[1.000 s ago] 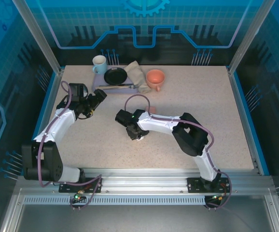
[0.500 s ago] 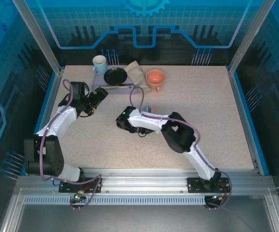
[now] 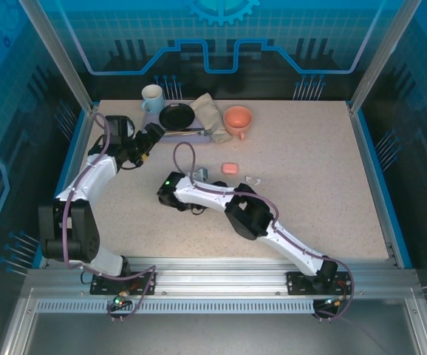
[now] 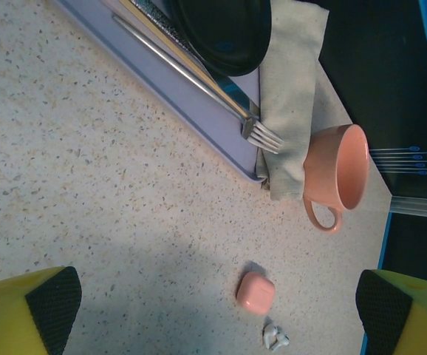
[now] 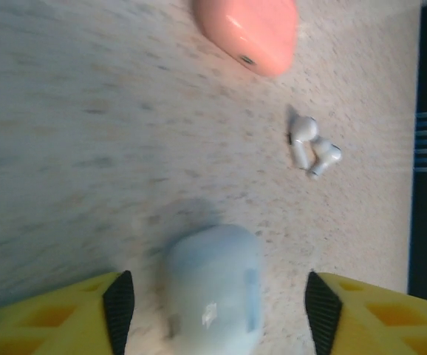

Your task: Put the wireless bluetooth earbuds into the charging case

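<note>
Earbuds (image 3: 254, 180), a white pair, lie loose on the speckled table (image 3: 309, 148) in the overhead view, right of centre, the two touching each other. The pink case (image 3: 230, 168) sits near them on the left and a little farther back, apart from them. A pale blue case (image 3: 201, 174) sits left of that, close to the end of the right arm (image 3: 213, 194), which stretches across toward the left. The left gripper (image 3: 151, 136) is by the near edge of the lavender tray (image 3: 153, 127) at the back, which carries a black dish (image 3: 176, 116) and a fork (image 3: 188, 132). A light blue mug (image 3: 152, 97), beige napkin (image 3: 207, 112) and salmon cup (image 3: 237, 120) stand alongside. Left wrist view: left gripper (image 4: 217, 303) jaws spread wide, the pink case and earbuds on the table below showing between them. Ahead lies the pink case (image 4: 255, 291), lid down, with the earbuds (image 4: 275, 339) just beside it, not touching. Farther off are the fork (image 4: 261, 133) on the tray (image 4: 191, 111), the black dish (image 4: 224, 33), the napkin (image 4: 291, 89) and the cup (image 4: 339, 174). Right wrist view, somewhat blurred: right gripper (image 5: 219, 307) jaws apart, with the pale blue case (image 5: 213, 292) standing between them and a gap showing on each side, so nothing is gripped. Beyond it is the pink case (image 5: 250, 29). The earbuds (image 5: 311, 148) lie to the right on the table, outside both cases.
</note>
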Available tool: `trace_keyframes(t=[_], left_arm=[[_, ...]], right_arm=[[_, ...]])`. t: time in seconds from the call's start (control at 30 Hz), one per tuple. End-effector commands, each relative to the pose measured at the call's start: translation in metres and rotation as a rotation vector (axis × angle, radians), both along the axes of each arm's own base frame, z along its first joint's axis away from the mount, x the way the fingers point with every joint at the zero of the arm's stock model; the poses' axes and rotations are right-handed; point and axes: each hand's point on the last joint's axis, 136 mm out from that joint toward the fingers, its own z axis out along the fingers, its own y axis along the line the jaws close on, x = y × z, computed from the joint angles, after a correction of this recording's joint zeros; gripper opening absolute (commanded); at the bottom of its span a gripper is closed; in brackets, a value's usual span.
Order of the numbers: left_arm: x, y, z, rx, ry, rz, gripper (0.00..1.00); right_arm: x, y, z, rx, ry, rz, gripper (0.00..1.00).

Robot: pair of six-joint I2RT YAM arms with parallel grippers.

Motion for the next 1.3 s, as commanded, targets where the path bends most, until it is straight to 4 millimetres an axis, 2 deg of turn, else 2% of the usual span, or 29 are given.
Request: trace_keyframes(t=[0.0,0.1,0.2,0.27,0.4,0.53,0.63,0.73,0.9,1.27], left_arm=[[0.005,0.002,0.016,-0.009,-0.033,-0.021,0.99],[0.003,0.003,0.02,-0.005,-0.034,-0.023,0.99],[0.0,0.002,0.024,0.005,-0.036,-0.034,0.99],[-0.004,0.003,0.025,0.016,-0.035,-0.04,0.99],[-0.013,-0.002,0.025,0.01,-0.029,-0.071,0.99],[-0.023,-0.005,0.022,0.013,-0.023,-0.089,0.99],[-0.031,-0.005,0.02,0.014,-0.017,-0.091,0.99],[-0.036,-0.007,0.019,0.012,-0.012,-0.092,0.99],[-0.04,-0.012,0.018,0.019,-0.005,-0.104,0.99],[-0.05,-0.024,0.018,0.038,0.004,-0.134,0.99]], right_arm=[[-0.049,0.02,0.01,-0.064,0.085,0.075,0.69],[-0.048,0.026,0.027,0.002,0.056,0.066,0.72],[-0.043,0.013,0.045,0.052,0.036,0.012,0.75],[-0.04,0.002,0.05,0.092,0.046,-0.015,0.78],[-0.04,-0.019,0.042,0.27,0.114,-0.088,0.78],[-0.037,-0.031,0.033,0.45,0.138,-0.15,0.78],[-0.033,-0.034,0.027,0.54,0.165,-0.182,0.78],[-0.027,-0.029,0.022,0.614,0.183,-0.192,0.77],[-0.023,-0.025,0.009,0.639,0.21,-0.215,0.77],[-0.016,-0.042,-0.023,0.624,0.233,-0.274,0.72]])
